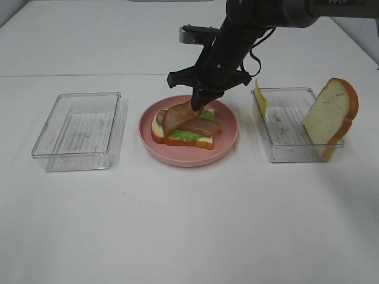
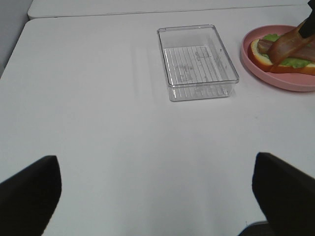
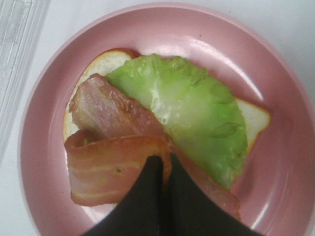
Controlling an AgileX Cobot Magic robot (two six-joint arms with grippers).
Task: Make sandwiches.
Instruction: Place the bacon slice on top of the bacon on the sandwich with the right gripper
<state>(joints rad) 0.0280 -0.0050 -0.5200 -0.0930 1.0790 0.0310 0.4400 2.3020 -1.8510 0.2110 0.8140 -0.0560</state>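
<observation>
In the middle of the high view, the half-built sandwich (image 1: 185, 135), a white bread slice (image 1: 202, 142) under green lettuce (image 1: 188, 135) and one brown bacon strip (image 1: 207, 126), lies on the round pink plate (image 1: 230, 141). The right gripper (image 1: 197, 107) is clamped on the end of a second brown bacon strip (image 1: 177, 117). Lower it flat across the first, then release gently. The left gripper (image 2: 157, 194) stands wide and empty above the white table (image 1: 177, 225).
</observation>
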